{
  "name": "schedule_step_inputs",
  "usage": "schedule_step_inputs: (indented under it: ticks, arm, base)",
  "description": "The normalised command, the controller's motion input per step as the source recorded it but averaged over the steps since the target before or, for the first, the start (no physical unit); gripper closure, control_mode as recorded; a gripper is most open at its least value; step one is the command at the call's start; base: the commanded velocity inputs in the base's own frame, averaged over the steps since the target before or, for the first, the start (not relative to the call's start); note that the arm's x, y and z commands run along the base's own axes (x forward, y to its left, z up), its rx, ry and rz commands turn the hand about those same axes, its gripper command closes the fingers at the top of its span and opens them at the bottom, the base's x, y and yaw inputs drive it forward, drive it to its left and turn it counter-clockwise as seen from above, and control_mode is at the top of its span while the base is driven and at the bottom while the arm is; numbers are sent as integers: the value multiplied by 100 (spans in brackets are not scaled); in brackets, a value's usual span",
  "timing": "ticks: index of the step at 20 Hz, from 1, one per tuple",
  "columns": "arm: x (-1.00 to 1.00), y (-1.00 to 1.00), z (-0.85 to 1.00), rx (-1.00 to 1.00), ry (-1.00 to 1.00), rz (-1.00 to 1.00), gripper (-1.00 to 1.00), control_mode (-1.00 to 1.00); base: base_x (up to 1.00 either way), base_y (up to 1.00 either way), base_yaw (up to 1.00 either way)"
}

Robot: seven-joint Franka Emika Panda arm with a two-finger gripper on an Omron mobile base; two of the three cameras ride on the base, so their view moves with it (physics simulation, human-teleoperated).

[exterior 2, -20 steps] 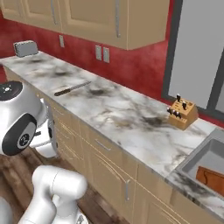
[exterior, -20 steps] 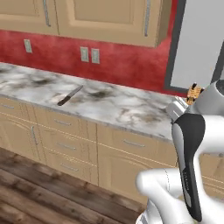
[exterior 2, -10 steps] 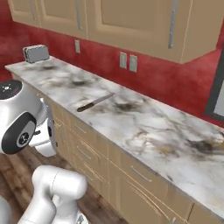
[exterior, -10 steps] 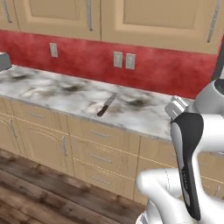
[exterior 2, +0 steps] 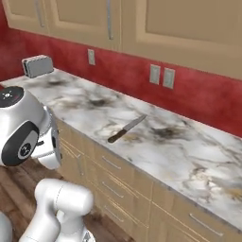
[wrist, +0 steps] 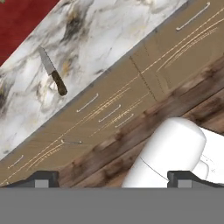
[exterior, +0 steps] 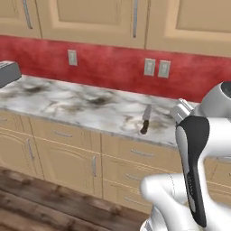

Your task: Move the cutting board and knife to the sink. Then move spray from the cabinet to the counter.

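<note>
Fingers [wrist: 43, 178] stood wide apart w/ nothing between them, the gripper [wrist: 113, 178] well off from the kitchen knife [wrist: 53, 72]. Knife lay flat on the marble counter [exterior 2: 189, 151], dark handle near the front edge, steel blade pointing toward the red backsplash [exterior: 108, 67]. Probably light, stiff, thin; blade likely slick and sharp, so best taken across the handle, from above. Wall outlets [exterior: 156, 67] behind it, toaster [exterior 2: 37, 65] far along the counter, tan cabinet doors [exterior: 90, 20] overhead.
</note>
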Motion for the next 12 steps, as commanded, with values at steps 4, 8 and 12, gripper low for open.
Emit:
schedule_step_inputs:
  ticks: [4, 8, 12]
  arm:
    - [0, 0, 0, 0, 0, 0, -100, 100]
    - [0, 0, 0, 0, 0, 0, -100, 100]
    - [0, 0, 0, 0, 0, 0, -100, 100]
  base:
    - [94, 93, -40]
    - [55, 27, -48]
    - [12, 0, -28]
